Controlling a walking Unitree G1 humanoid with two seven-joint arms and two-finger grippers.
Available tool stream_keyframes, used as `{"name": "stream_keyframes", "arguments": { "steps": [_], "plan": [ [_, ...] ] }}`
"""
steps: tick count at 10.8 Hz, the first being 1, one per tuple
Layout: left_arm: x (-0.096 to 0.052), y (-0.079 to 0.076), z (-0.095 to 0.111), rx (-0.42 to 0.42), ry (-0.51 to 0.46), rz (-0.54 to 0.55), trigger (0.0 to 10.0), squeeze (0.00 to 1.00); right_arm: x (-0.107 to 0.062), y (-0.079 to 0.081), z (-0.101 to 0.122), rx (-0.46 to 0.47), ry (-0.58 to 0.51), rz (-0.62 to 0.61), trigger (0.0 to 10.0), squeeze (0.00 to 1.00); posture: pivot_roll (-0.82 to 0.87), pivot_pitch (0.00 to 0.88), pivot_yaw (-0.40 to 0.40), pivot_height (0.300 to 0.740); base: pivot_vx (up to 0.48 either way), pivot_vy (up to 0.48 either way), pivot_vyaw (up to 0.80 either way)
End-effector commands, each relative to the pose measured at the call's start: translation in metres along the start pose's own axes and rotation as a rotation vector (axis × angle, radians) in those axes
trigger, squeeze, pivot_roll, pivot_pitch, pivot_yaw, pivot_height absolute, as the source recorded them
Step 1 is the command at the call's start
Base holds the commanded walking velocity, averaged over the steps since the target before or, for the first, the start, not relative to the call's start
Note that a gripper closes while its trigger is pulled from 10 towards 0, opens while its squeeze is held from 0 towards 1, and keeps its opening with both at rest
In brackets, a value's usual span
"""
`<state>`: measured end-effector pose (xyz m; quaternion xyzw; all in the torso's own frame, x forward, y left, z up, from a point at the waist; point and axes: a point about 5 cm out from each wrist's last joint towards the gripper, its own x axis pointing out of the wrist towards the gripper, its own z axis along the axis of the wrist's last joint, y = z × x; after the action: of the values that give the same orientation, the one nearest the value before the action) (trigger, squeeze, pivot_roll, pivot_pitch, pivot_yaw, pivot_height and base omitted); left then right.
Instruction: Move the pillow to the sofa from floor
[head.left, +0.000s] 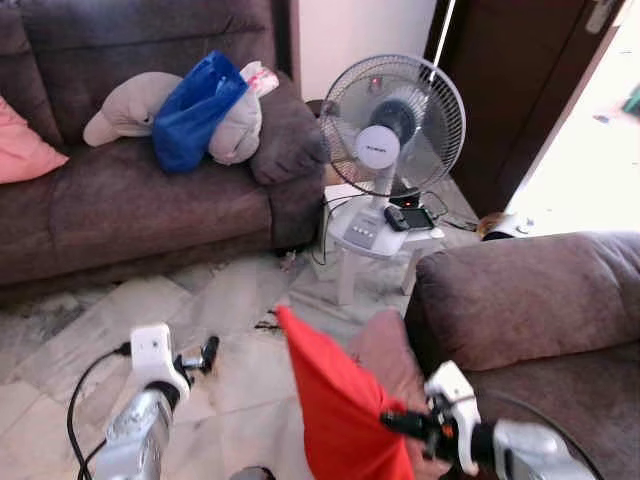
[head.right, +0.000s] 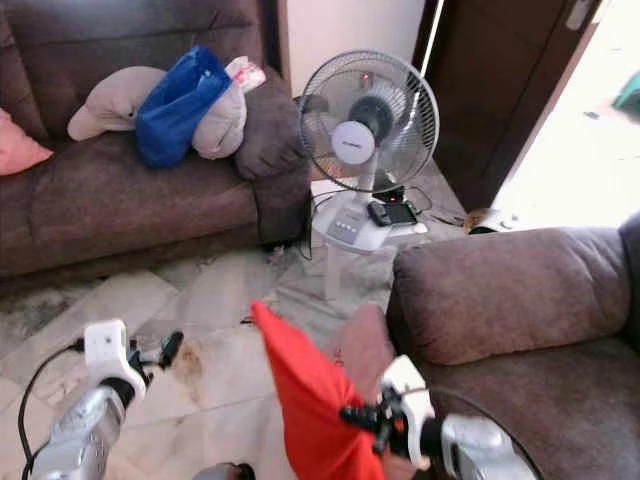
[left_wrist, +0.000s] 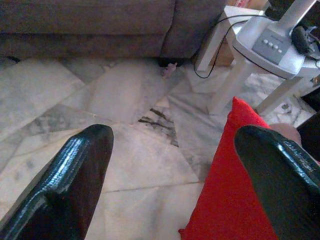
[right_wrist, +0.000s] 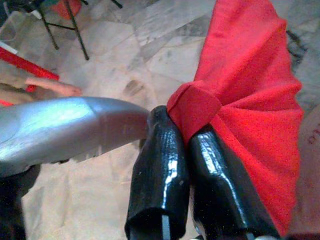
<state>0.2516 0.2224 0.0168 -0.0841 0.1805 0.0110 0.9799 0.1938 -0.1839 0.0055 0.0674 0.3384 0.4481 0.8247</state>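
Red cloth bunches between the fingers of the right gripper (right_wrist: 186, 145) — they are pressed tight on a corner of the pillow (head.left: 335, 400), and the fabric fans out from the pinch in folds. The pillow hangs lifted above the marble floor (head.left: 230, 310), one corner pointing up, close against the front of the near sofa (head.left: 540, 300), whose brown arm rises just beside it. A second, dull pink cushion (head.left: 385, 355) stands between the pillow and that sofa arm.

On the far side of the pillow from the sofa, the left gripper (head.left: 205, 355) hangs over the floor with its fingers spread wide and nothing between them; in its wrist view one finger (left_wrist: 75, 175) lies over bare tile and the other overlaps the pillow's red edge, though contact cannot be judged. A black cable (head.left: 85, 385) loops beside the left arm.

Beyond the pillow, a grey fan (head.left: 392, 125) stands on a small white tabletop (head.left: 375, 235), a dark remote (head.left: 410, 217) at its base. A second brown sofa (head.left: 140, 200) runs along the far wall — it carries a beige cushion (head.left: 135, 105), a blue bag (head.left: 195, 110) and, at its outer end, a pink pillow (head.left: 22, 150).
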Motion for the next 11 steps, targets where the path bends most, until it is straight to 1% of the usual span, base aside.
{"name": "stream_keyframes", "arguments": {
  "steps": [1,3,4,6,7,9,10,11],
  "plan": [
    [-0.002,-0.001,-0.005,0.048,0.020,-0.026,10.0,0.00,-0.001,0.010,0.017,-0.062,-0.061,0.096,10.0,0.00,0.07,0.024,-0.024,0.740,0.000,0.000,0.00],
    [-0.002,-0.004,-0.009,0.067,0.041,-0.066,10.0,0.00,-0.002,0.017,0.019,-0.079,-0.067,0.147,10.0,0.00,0.07,0.024,-0.024,0.740,0.000,0.000,0.00],
    [-0.003,-0.002,-0.013,0.064,0.060,-0.066,10.0,0.00,-0.003,0.018,0.018,-0.081,-0.059,0.166,10.0,0.00,0.07,0.023,-0.024,0.740,0.000,0.000,0.00],
    [-0.003,0.008,-0.017,0.056,0.076,-0.027,10.0,0.00,-0.006,0.021,0.015,-0.080,-0.052,0.191,10.0,0.00,0.07,0.022,-0.027,0.740,0.000,0.000,0.00],
    [-0.003,0.010,-0.019,0.059,0.084,-0.025,10.0,0.00,-0.008,0.022,0.014,-0.077,-0.045,0.192,10.0,0.00,0.06,0.022,-0.026,0.740,0.000,0.000,0.00],
    [-0.006,0.020,-0.029,0.025,0.116,0.020,10.0,0.00,-0.008,0.020,0.015,-0.080,-0.043,0.180,10.0,0.00,0.06,0.021,-0.029,0.740,0.000,0.000,0.00],
    [-0.007,0.021,-0.031,0.023,0.120,0.027,10.0,0.71,-0.009,0.019,0.016,-0.081,-0.040,0.176,10.0,0.00,0.06,0.022,-0.030,0.740,0.000,0.000,0.00],
    [-0.007,0.018,-0.033,0.030,0.115,0.021,10.0,1.00,-0.009,0.018,0.016,-0.081,-0.038,0.171,10.0,0.00,0.06,0.021,-0.032,0.740,0.000,0.000,0.00]
  ]
}}
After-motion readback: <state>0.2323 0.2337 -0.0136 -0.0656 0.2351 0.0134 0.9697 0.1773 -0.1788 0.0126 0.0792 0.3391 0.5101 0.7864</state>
